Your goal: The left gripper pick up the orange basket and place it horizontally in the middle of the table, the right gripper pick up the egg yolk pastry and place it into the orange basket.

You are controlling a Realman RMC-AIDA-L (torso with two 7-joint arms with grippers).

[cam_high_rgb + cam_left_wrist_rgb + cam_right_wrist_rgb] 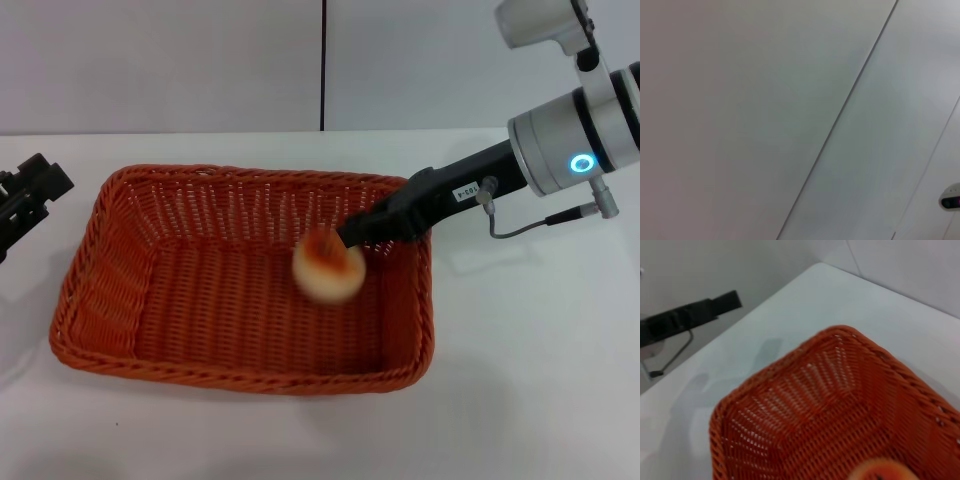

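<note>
Nearest to me lies bare white table [520, 400], flat, plain and smooth. On it, about mid-table and set lengthwise left to right, sits the orange basket [150, 300]: rectangular, woven wicker-style, with a braided rim and sloping sides whose weave has open slots higher up and closes tight toward the floor.

Inside the basket, toward its right half, is the egg yolk pastry [328, 265]: small, round, cream-coloured with a browned orange top. It appears blurred, and I cannot tell whether it rests on the basket floor or is above it. My right gripper [352, 238] reaches in over the basket's far right corner from the right, its narrow black tip just beside the pastry's far right edge. I cannot tell how far its fingers are parted, but they do not have hold of the pastry. Behind the tip the black body joins a silver-grey cylindrical arm segment with a lit blue ring.

The right wrist view adds a closer look at the basket [805, 405] interior, showing the weave of the left end wall and the rim braid, with only the orange top of the pastry [882, 472] at the picture's edge.

My left gripper [30, 195] is black and sits at the far left, apart from the basket, above the table's left side; its fingers are not clear enough to judge. The right wrist view shows it too [687, 317], as a dark bar beyond the basket. The left wrist view shows only pale wall panels with a dark seam, and part of a white-and-black device at the right edge.
</note>
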